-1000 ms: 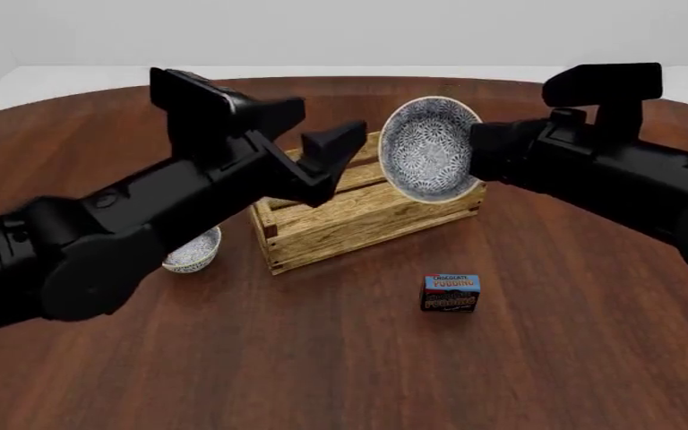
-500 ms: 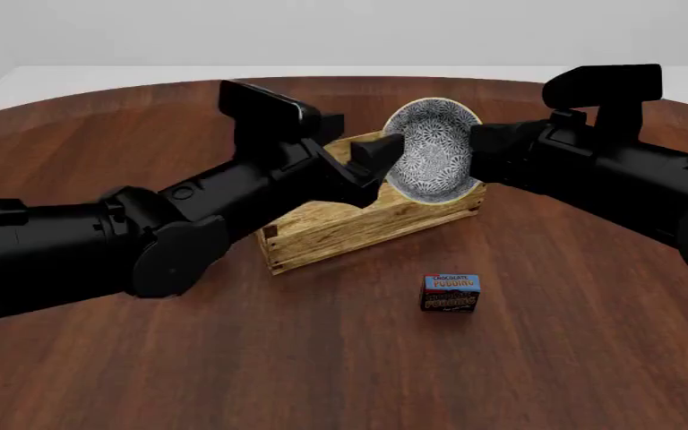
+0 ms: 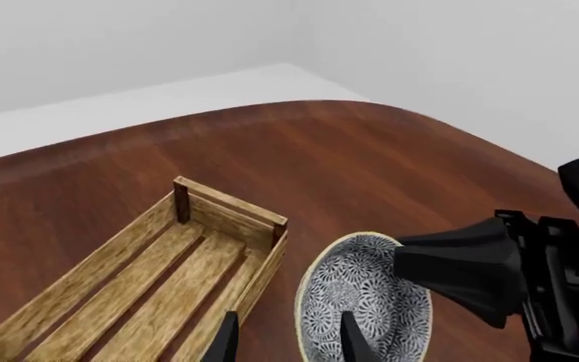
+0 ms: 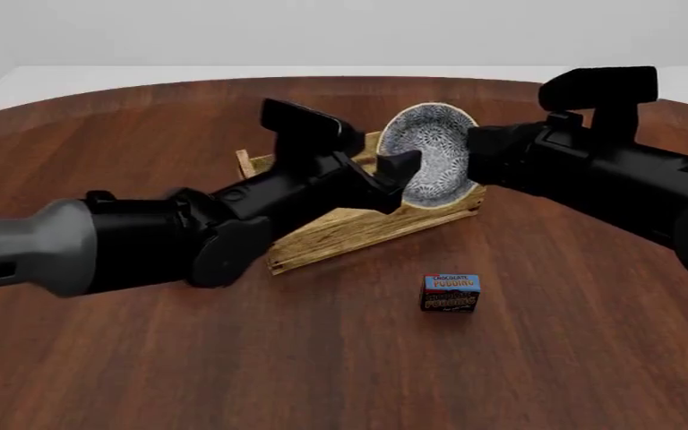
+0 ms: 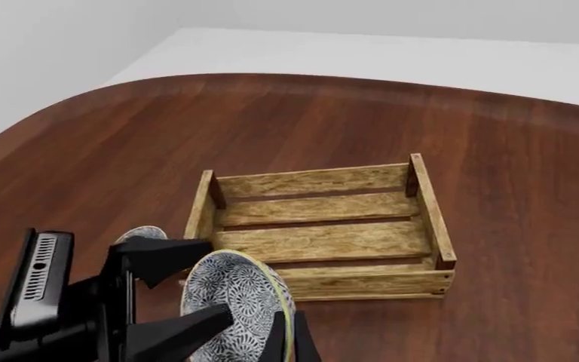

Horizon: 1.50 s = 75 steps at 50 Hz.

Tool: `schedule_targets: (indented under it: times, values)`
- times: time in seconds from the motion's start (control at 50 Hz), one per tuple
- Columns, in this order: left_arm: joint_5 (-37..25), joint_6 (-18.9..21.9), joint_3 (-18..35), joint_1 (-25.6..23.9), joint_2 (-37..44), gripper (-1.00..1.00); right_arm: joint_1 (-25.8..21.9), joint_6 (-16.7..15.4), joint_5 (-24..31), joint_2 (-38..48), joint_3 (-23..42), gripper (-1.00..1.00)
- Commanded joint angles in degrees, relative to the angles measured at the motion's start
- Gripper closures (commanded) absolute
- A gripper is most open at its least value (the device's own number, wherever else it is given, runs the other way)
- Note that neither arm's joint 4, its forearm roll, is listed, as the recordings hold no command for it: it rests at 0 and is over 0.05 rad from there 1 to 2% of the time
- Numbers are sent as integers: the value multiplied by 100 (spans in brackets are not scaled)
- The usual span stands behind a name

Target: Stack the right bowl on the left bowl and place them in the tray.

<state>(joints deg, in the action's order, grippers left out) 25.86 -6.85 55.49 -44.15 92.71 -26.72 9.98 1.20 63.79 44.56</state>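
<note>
Item: patterned bowl [image 4: 436, 154], blue-grey floral inside, cream rim; held up on edge, nearly vertical, above the far right end of the tray [image 4: 320, 235], off the table. Holder: right gripper [image 5: 284, 343], its fingers pinched on the bowl's rim, seen edge-on in the right wrist view. Second item: the other bowl [image 5: 141, 235], only a sliver visible beyond the left arm in the right wrist view, resting on the table beside the tray's left end; hidden in the front view. Tray: slatted wooden crate, nothing inside it, corner posts raised. Left gripper [image 3: 287, 339]: jaws spread with the held bowl's rim between them, one fingertip close to the held bowl's face; contact cannot be told. Bystander: pudding box [image 4: 451, 293], on the table [image 4: 320, 358], well apart from the tray on the near side. Hazards, judged: the two grippers crowd one bowl, so a nudge from the left could twist it out of a thin rim pinch; a tilted bowl let go here would fall into the tray unstacked; the left arm also blocks sight of the other bowl.
</note>
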Motion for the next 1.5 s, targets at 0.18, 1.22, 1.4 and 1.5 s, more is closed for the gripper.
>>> schedule_targets:
  times: [0.18, 1.22, 1.4, 1.5]
  values:
    - [109, -173, 163, 89, 411, 100, -2, 22, -2, -58, 16, 100]
    - [-206, 336, 75, 695, -192, 100, 97, 39, 187, -582, 23, -100]
    - [-258, 515, -60, 984, -457, 100, 89, 64, 212, -681, 16, -100]
    - [-390, 576, -89, 1150, -539, 100, 73, 68, 221, -699, 17, -100]
